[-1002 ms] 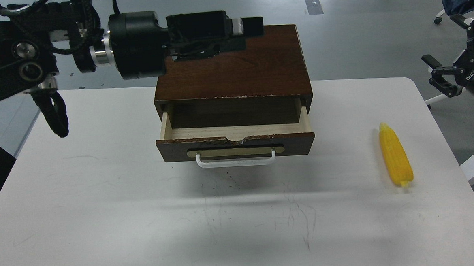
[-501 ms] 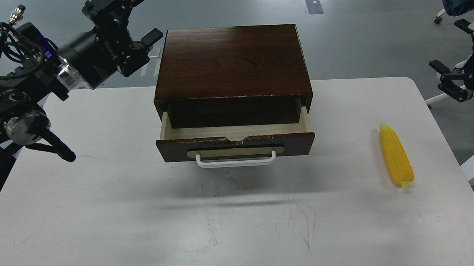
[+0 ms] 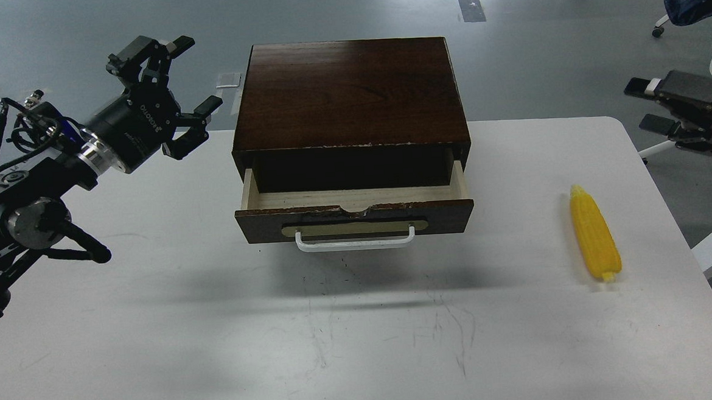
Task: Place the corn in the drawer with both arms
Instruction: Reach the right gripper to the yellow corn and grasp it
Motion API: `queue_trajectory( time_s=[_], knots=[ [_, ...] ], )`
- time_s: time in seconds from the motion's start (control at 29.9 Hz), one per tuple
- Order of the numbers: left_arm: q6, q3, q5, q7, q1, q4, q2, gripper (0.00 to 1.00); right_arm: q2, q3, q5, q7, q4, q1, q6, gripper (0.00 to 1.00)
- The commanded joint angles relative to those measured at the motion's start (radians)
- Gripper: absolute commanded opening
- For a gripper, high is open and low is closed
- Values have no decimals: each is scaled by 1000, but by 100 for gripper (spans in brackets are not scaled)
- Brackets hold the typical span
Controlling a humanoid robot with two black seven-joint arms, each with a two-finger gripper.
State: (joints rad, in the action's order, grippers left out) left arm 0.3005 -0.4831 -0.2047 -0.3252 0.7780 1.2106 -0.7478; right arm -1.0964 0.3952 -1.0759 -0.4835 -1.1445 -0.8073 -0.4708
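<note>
Yellow corn lying on white tabletop, below and inward of right end effector, whose fingers are spread open. Drawer pulled open, right of left end effector, marked ROBOTIQ, fingers spread, gripping nothing.

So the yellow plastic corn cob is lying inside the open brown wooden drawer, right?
Not quite. The head view shows the yellow plastic corn cob lying on the white table, right of the open brown wooden drawer, whose inside shows nothing.
</note>
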Motion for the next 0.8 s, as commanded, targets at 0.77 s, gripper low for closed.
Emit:
queue_trajectory(
  time_s=[0.77],
  knots=[
    [43, -12, -12, 3, 1, 10, 51, 98, 116, -249, -223, 3, 141, 25, 115, 99]
  ],
)
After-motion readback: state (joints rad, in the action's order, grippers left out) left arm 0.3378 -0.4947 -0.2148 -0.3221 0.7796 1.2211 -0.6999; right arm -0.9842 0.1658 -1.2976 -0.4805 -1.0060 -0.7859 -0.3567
